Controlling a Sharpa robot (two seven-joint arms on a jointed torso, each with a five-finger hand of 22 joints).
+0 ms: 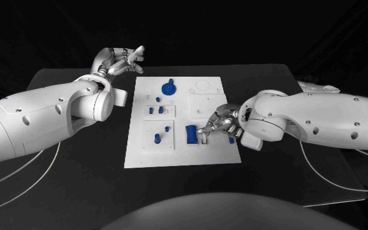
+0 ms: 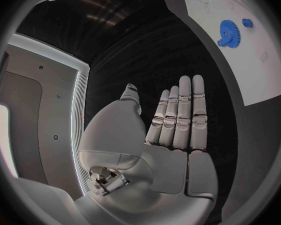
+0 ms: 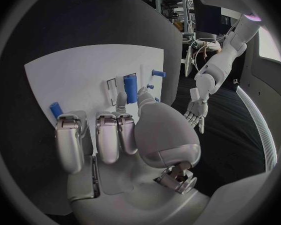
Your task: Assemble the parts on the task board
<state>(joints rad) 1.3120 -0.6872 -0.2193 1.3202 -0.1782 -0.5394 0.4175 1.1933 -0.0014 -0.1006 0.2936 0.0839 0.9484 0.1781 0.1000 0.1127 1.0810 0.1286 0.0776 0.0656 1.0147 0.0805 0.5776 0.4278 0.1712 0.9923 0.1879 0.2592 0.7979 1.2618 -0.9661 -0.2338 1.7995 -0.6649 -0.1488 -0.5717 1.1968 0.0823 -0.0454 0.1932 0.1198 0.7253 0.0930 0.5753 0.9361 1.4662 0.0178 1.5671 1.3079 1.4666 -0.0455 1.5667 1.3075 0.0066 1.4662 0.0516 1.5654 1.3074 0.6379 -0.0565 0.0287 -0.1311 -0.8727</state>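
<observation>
Right hand (image 1: 218, 123) hovers over the right part of the task board (image 1: 215, 153), fingers curled down beside the blue block (image 1: 191, 133); whether it grips anything I cannot tell. Left hand (image 1: 123, 61) hovers flat and holds nothing over the black surface (image 1: 76, 182), beyond the board's far left corner. A blue gear (image 1: 168, 87) lies near the far edge, small blue pegs (image 1: 160, 111) on the left side.

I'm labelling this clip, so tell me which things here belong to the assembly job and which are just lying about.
Job:
task board
blue gear
blue block
small blue pegs
right hand
left hand

Lying about:
black table
cable
</observation>
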